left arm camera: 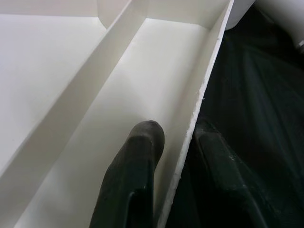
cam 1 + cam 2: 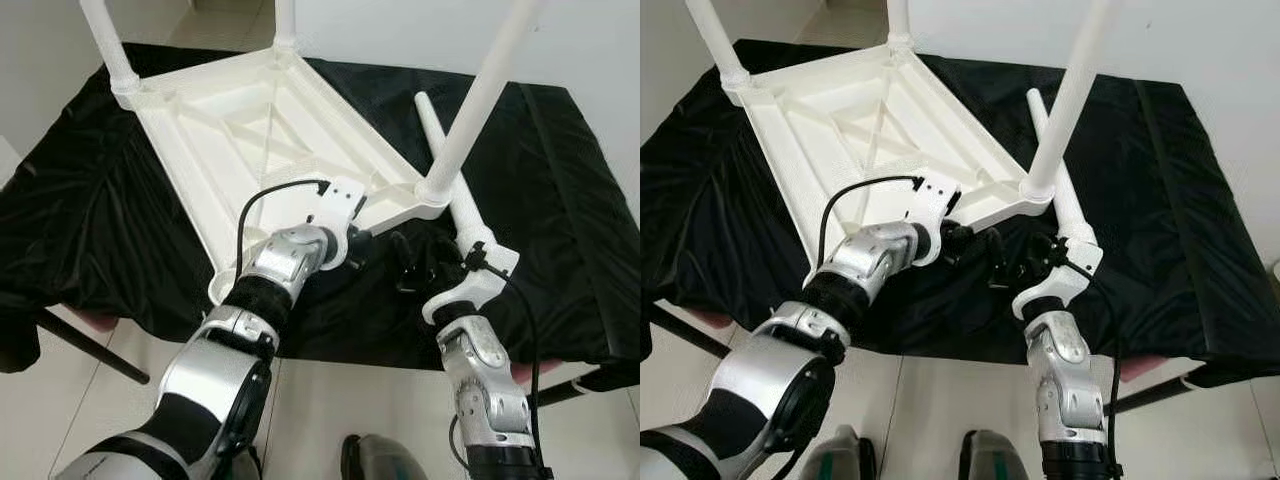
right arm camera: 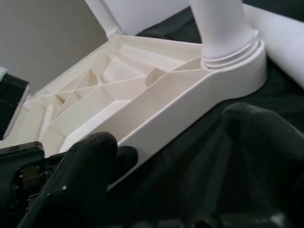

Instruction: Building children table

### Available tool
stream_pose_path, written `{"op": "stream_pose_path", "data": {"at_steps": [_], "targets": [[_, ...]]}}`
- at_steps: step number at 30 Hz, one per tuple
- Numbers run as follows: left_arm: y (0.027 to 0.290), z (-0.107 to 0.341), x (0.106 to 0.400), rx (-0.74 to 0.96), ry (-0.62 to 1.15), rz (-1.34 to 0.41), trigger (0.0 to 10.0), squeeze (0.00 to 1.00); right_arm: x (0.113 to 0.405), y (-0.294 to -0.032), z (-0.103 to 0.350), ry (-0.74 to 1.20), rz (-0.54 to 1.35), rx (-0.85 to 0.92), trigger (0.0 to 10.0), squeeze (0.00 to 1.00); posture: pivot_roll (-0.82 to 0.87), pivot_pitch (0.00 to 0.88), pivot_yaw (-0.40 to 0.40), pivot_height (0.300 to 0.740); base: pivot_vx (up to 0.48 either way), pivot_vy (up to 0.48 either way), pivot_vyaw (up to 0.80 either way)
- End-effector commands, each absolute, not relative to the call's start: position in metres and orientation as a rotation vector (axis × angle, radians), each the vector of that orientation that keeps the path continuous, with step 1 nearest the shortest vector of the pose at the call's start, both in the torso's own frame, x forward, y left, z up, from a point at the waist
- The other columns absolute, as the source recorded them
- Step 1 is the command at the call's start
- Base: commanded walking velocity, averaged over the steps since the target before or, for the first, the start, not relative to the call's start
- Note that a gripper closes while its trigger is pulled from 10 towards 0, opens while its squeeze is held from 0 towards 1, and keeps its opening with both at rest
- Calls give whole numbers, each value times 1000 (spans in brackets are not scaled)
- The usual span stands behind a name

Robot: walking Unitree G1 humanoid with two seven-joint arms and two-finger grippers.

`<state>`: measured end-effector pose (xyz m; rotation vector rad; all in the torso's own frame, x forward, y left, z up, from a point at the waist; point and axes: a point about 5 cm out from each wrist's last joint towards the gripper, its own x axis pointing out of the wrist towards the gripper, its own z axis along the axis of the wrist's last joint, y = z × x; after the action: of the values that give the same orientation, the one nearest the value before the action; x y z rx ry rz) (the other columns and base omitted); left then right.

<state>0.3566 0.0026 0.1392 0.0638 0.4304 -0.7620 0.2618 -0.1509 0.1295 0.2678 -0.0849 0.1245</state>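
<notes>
I see the white tabletop [image 2: 250, 130] upside down on the black-draped table [image 2: 560, 200], three legs fitted; the fourth leg [image 2: 445, 165] lies loose beside it; my left gripper [image 1: 175, 156] clamps the tabletop's rim, my right gripper [image 3: 171, 147] hangs open nearby.

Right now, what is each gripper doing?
Left gripper: shut on the table top rim.
Right gripper: open, holding nothing.

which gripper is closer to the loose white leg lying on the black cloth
Right. The right gripper sits just beside the loose leg; the left gripper clamps the tabletop rim, farther off.
</notes>
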Motion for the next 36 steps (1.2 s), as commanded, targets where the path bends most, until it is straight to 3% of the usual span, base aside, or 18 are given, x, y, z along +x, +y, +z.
{"op": "stream_pose_path", "data": {"at_steps": [1, 2, 3, 5, 9, 10, 11, 12, 18, 22, 23, 36], "targets": [[22, 148, 373, 194, 350, -257, 10000, 0, 261, -149, 129, -81, 119, 266, 10000, 0, -130, 68, 32, 740, 0, 0, 0], [19, 150, 373, 183, 345, -283, 10000, 157, 261, -149, 129, -80, 116, 266, 10000, 0, -132, 68, 36, 740, 0, 0, 0], [15, 152, 371, 168, 334, -326, 10000, 1000, 260, -149, 128, -79, 110, 266, 10000, 0, -131, 72, 40, 740, 0, 0, 0], [15, 152, 371, 168, 334, -326, 10000, 1000, 260, -149, 128, -79, 110, 266, 10000, 0, -131, 72, 40, 740, 0, 0, 0], [-2, 162, 364, 149, 275, -503, 10000, 1000, 259, -150, 127, -77, 98, 266, 10000, 0, -124, 75, 42, 740, 0, 0, 0], [-9, 169, 359, 160, 230, -595, 10000, 882, 259, -150, 127, -77, 97, 267, 10000, 0, -119, 74, 41, 740, 0, 0, 0], [-9, 169, 359, 160, 230, -595, 10000, 882, 259, -150, 127, -77, 97, 267, 10000, 0, -119, 74, 41, 740, 0, 0, 0], [-13, 175, 355, 169, 200, -656, 10000, 0, 259, -150, 127, -77, 97, 267, 10000, 0, -119, 74, 41, 740, 0, 0, 0], [-9, 202, 341, 173, 62, -843, 10000, 0, 262, -149, 127, -79, 104, 263, 10000, 0, -108, 68, 35, 740, 0, 0, 0], [-3, 204, 343, 191, 58, -819, 10000, 0, 262, -149, 127, -79, 105, 262, 10000, 0, -108, 68, 35, 740, 0, 0, 0], [13, 203, 351, 221, 77, -756, 10000, 0, 264, -150, 128, -83, 108, 259, 10000, 0, -105, 66, 31, 740, 0, 0, 0], [69, 173, 348, 383, 187, -665, 10000, 0, 267, -150, 131, -92, 115, 248, 10000, 0, -98, 57, 25, 740, 0, 0, 0]]}}
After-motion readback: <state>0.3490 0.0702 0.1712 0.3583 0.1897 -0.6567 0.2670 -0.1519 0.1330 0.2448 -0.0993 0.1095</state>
